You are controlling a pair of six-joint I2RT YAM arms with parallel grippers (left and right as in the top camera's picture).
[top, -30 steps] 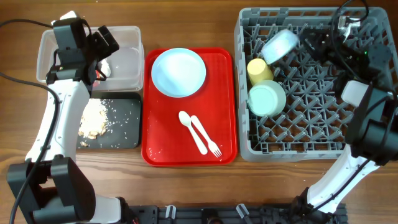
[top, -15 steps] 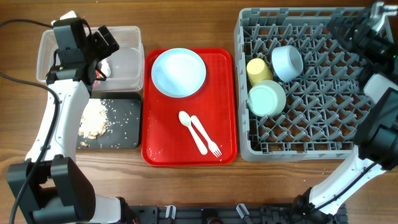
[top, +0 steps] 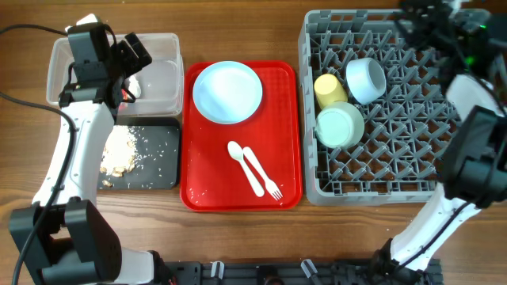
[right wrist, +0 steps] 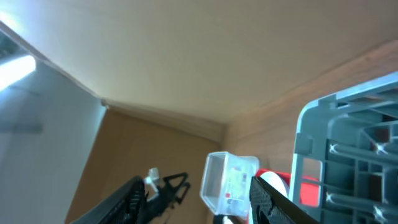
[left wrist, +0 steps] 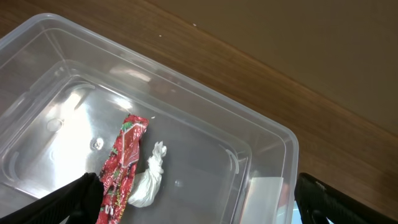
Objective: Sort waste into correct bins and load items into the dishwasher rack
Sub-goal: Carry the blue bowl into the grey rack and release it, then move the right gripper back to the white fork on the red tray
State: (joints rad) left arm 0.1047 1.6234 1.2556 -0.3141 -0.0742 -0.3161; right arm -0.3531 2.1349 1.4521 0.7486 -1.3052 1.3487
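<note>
You have one grey rack (top: 396, 170) on the right of the tabletop. It holds two bowls, one mint (top: 340, 124) and one blue (top: 366, 79), plus one yellow cup (top: 329, 89) touching the mint bowl. The right fingers (right wrist: 277, 208) are half open, pinching nothing, above the rack's far edge; the blue bowl sits near them but apart.

One red tray (top: 206, 190) lies in the middle with one blue plate (top: 227, 92), one spoon (top: 244, 165) and one fork (top: 261, 176) side by side.

On the left, one clear tub (left wrist: 186, 81) has one black tray (top: 158, 170) just beside it, with beige leftovers (top: 117, 152) piled at that tray's left end.

The left fingers (left wrist: 71, 202) are spread over the tub. Below and between them lie one red wrapper (left wrist: 121, 165) and one white scrap (left wrist: 149, 180), touching, the wrapper close to one finger.

The wrapper's print is too blurred to read. A white label (left wrist: 264, 193) on the tub may carry text, but you cannot make it out.
</note>
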